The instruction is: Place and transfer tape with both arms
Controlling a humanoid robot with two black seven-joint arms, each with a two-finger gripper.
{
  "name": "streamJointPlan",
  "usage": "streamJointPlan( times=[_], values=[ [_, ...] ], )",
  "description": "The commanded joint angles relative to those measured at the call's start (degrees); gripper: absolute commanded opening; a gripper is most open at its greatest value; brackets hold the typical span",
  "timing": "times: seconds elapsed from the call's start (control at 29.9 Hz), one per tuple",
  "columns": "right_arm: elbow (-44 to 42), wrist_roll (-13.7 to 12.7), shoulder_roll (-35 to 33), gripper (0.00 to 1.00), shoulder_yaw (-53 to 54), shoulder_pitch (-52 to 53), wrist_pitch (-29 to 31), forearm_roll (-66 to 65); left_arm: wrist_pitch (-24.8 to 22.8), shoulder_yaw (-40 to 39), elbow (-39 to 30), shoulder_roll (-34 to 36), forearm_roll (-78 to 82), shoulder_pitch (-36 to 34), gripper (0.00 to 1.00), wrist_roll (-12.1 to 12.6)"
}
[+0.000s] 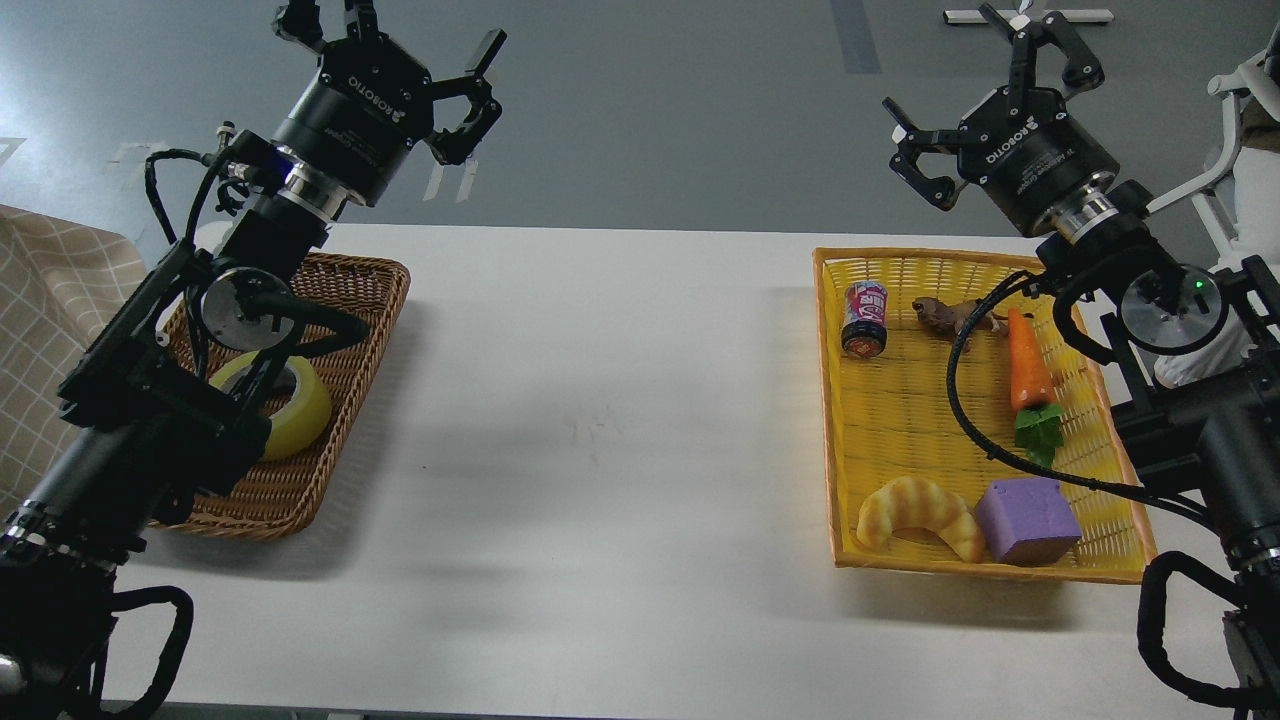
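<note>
Both grippers, left point(400, 60) and right point(985, 85), hang spread and empty above the white table point(600, 420). The tape point(290, 405) lies in the brown basket point(345, 330) under the left arm; grey floor point(680, 120) beyond.

The tape point(292, 407) lies in the brown wicker basket point(370, 300), both end effectors raised with fingers spread, holding nothing

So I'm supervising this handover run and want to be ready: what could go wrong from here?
The tape lies in the brown wicker basket, partly hidden under the left arm, so a descent could misjudge it or catch the rim. Both the left gripper and right gripper are open and empty. The right arm's cable droops over the yellow basket and might drag the carrot.
</note>
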Motion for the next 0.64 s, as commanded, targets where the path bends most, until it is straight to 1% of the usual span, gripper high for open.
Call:
streamJointPlan(
  times=[0.0, 0.3, 0.6],
  values=[
    [1.7, 0.0, 0.1, 1.0, 0.0, -0.8, 0.0, 0.1, 0.0, -0.1, 0.5, 0.0, 0.0, -0.5, 0.98, 0.2],
    [2.1, 0.1, 0.4, 1.0, 0.0, -1.8, 0.0, 0.1, -0.1, 0.0, 3.1, -0.2, 0.0, -0.8, 0.98, 0.4],
    [2.2, 0.6, 0.4, 1.0, 0.3, -1.8, 0.0, 0.2, 0.0, -0.1, 3.2, -2.3, 0.0, -0.8, 0.98, 0.4]
  ],
)
